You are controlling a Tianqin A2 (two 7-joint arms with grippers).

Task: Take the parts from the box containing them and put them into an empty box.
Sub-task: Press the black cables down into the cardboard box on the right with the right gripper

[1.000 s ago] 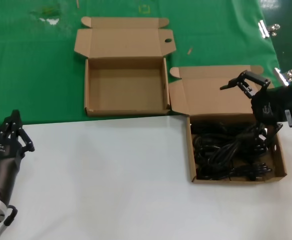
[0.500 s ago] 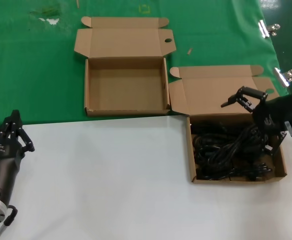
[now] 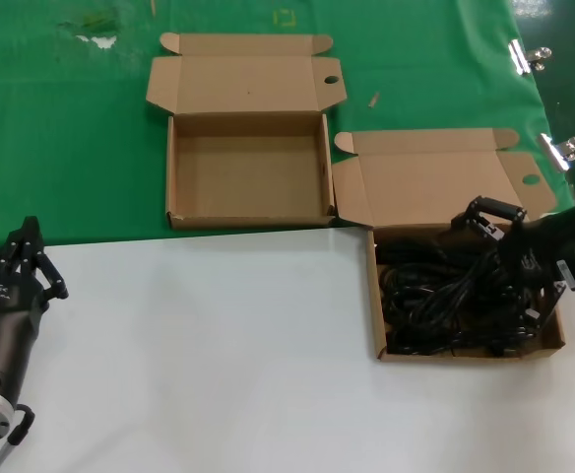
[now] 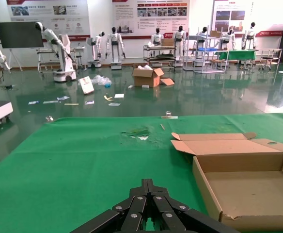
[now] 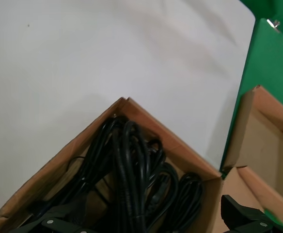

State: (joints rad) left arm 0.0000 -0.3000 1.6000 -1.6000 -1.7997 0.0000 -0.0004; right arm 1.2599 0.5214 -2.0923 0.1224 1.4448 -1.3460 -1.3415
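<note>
Over the full box (image 3: 558, 335), at its right edge, the right gripper (image 3: 509, 264) spreads its fingers (image 3: 481, 209) wide above the black power cords (image 3: 445, 296), nothing held between them. Compared with a second ago, the gripper has dropped from the level of that box's raised flap down to the cord pile, so its lower finger now sits among the bundles; this reads as the descent for a first pick, with closure not yet made. The right wrist view confirms it: cords (image 5: 132, 179) fill the near corner of the box (image 5: 73, 145), with open fingertips (image 5: 248, 216) framing them.

The right forearm enters from the right of the full box and slopes down towards it. The empty box (image 3: 174, 168) lies to the upper left of the full box, on the green mat (image 3: 61, 148), holding no cords. The left gripper (image 3: 27, 261) hovers well to the left of the full box, above the white tabletop (image 3: 219, 345), its fingers drawn together to a point, idle.
</note>
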